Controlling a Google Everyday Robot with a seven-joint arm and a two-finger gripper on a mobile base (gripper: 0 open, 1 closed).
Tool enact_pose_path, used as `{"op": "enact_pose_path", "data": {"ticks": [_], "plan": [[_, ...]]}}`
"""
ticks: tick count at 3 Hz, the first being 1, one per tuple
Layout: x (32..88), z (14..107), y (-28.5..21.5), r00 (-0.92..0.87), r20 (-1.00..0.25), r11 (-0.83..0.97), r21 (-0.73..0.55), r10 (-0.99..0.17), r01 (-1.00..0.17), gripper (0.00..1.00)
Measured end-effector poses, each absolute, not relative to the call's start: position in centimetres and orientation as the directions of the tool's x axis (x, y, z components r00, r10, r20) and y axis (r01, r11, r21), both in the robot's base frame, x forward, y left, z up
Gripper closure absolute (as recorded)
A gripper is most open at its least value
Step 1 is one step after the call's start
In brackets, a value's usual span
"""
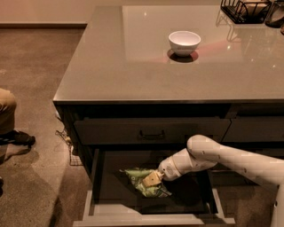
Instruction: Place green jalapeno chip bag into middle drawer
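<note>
The green jalapeno chip bag (143, 181) is a small crinkly light-green bag inside the open middle drawer (155, 218), low over its dark floor near the middle. My gripper (152, 178) reaches down into the drawer from the right on a white arm and is opening to release the bag, its pale fingers (151, 179) still at the bag's upper right side. The drawer is pulled out below the counter, with light grey side walls and front rim.
A white bowl (184, 42) sits on the grey countertop (115, 62). A black wire rack (244, 9) stands at the back right. A closed dark drawer front with a black handle (151, 133) is above the open drawer. A person's leg and shoe (13, 133) are at the left.
</note>
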State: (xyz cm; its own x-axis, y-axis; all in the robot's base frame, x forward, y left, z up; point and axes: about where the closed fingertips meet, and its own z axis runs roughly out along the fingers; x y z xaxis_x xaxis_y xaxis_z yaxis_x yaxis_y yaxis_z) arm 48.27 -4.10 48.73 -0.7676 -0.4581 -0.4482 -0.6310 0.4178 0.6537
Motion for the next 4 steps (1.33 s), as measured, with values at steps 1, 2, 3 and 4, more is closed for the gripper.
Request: {"op": "enact_pose_path", "data": {"ticks": [1,2,3,4], "plan": [[47.9,48.5,-4.2,-0.775,-0.459,0.421,0.657,-0.434,-0.625,0.36],[47.7,48.6,-4.4,-0.778,-0.472,0.417,0.661,-0.415,-0.624,0.13],[47.5,49.0,-4.9,-0.778,-0.488,0.408,0.666,-0.395,-0.625,0.0],[47.0,50.2,-7.3,-0.785,-0.515,0.435,0.653,-0.344,-0.619,0.0]]}}
